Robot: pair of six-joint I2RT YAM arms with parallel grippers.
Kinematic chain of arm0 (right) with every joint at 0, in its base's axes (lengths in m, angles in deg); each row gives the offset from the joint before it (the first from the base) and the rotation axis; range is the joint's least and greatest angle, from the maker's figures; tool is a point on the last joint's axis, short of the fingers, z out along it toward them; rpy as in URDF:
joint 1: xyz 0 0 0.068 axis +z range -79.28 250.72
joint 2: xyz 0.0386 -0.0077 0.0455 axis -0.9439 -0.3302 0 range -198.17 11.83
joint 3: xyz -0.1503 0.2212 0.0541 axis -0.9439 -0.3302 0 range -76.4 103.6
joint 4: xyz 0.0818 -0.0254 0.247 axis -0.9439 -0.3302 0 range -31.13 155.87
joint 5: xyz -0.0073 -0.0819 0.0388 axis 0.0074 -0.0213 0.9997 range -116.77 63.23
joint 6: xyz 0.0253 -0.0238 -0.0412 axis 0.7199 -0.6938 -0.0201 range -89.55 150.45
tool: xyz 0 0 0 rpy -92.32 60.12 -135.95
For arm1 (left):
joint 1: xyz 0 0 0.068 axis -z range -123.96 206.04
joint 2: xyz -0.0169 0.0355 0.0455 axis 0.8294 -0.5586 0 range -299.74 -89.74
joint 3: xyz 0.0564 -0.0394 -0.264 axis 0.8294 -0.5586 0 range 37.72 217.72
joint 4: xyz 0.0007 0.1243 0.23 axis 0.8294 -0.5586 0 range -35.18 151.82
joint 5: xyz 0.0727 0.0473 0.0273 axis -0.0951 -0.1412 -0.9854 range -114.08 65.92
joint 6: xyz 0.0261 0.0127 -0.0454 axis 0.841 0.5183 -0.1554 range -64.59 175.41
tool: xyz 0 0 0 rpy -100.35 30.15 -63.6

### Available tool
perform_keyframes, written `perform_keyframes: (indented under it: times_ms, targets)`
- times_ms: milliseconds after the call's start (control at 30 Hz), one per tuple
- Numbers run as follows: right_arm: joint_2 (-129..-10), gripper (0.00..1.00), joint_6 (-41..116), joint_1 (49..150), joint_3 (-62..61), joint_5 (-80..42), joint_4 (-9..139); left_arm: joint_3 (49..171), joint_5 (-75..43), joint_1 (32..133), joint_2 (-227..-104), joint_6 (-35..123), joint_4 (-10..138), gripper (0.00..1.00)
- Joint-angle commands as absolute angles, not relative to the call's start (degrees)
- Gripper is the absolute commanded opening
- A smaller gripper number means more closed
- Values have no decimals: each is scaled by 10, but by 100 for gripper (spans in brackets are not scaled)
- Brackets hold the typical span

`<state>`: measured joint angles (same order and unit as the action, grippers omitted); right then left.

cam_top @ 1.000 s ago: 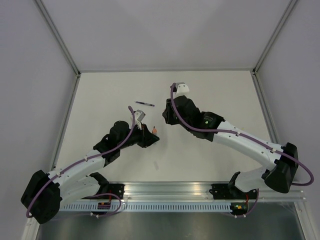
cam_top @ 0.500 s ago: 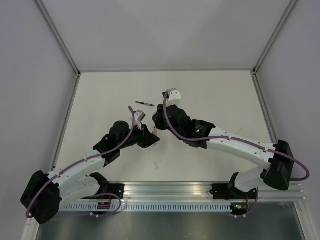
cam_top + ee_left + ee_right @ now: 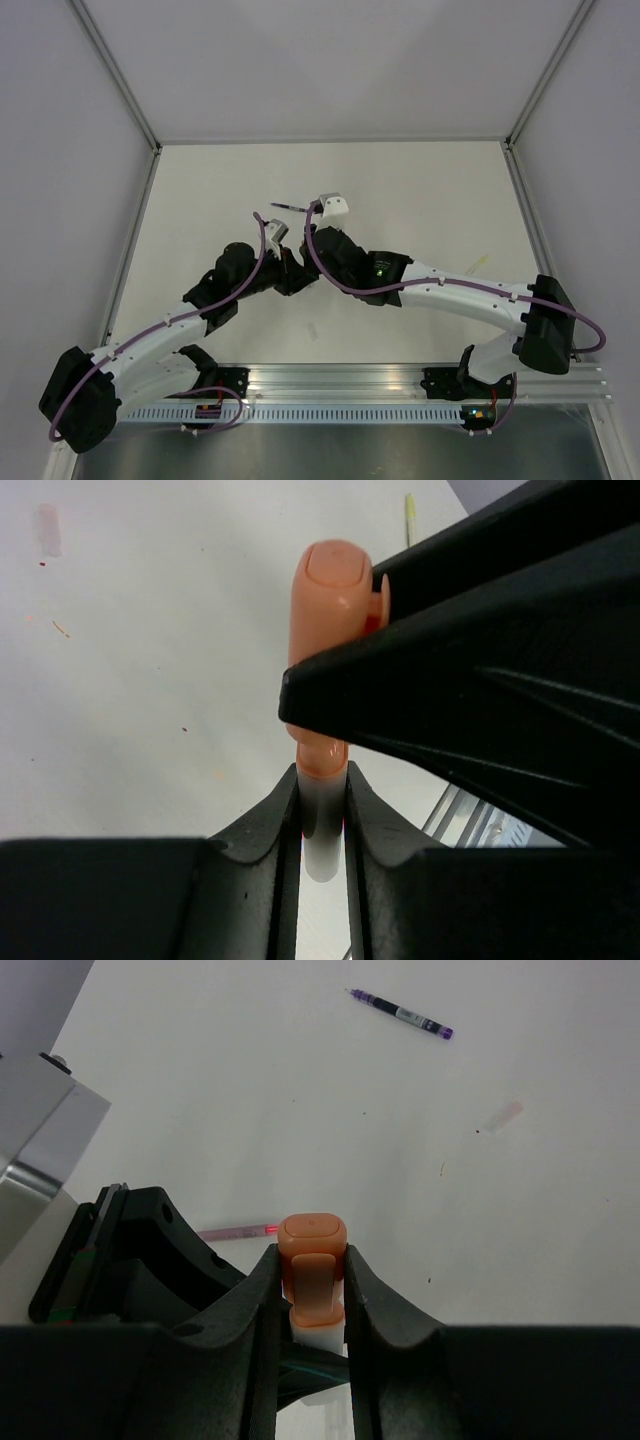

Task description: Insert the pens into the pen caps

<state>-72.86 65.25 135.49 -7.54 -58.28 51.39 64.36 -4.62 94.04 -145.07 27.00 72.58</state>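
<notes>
My left gripper (image 3: 322,780) is shut on the pale barrel of a pen (image 3: 322,845), held upright above the table. An orange pen cap (image 3: 330,580) sits on the barrel's top end. My right gripper (image 3: 312,1255) is shut on that cap (image 3: 313,1245), with the white barrel (image 3: 322,1332) showing just below it. In the top view the two grippers (image 3: 298,276) (image 3: 312,262) meet at mid-table. A dark purple pen (image 3: 290,207) (image 3: 400,1012), a red-pink pen (image 3: 235,1231) and a pale yellow pen (image 3: 480,262) (image 3: 409,505) lie loose on the table.
Grey walls with metal posts (image 3: 120,75) close in the white table (image 3: 420,190) on three sides. A metal rail (image 3: 340,380) carrying both arm bases runs along the near edge. The right arm's finger (image 3: 480,680) crosses the left wrist view.
The right arm has swung left and brought its gripper up against the left gripper, so the cap now sits on the held pen. The left arm has barely moved.
</notes>
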Motion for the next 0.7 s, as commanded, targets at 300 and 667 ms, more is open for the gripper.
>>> perform_keyframes:
  times_ms: [300,667]
  targets:
    - [-755,0,698,1386,-68,-644,472,651,-101,942,-1416,284,726,2]
    - [-740,34,714,1391,-64,-622,467,630,-63,943,-1388,286,761,2]
